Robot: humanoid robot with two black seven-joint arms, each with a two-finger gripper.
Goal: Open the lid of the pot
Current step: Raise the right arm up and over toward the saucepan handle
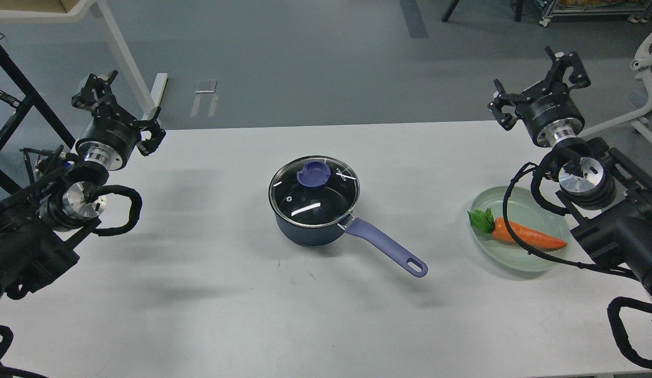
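Note:
A small dark navy pot stands in the middle of the white table, its long lavender handle pointing toward the front right. The clear glass lid with a metal rim rests flat on the pot, with its purple-blue knob toward the far side. My left gripper hangs open over the table's far left edge, well away from the pot. My right gripper is open too, raised beyond the far right edge. Neither holds anything.
A pale green plate with an orange toy carrot lies at the right, partly behind my right arm and its cable. White table legs and a dark rack stand on the floor at the far left.

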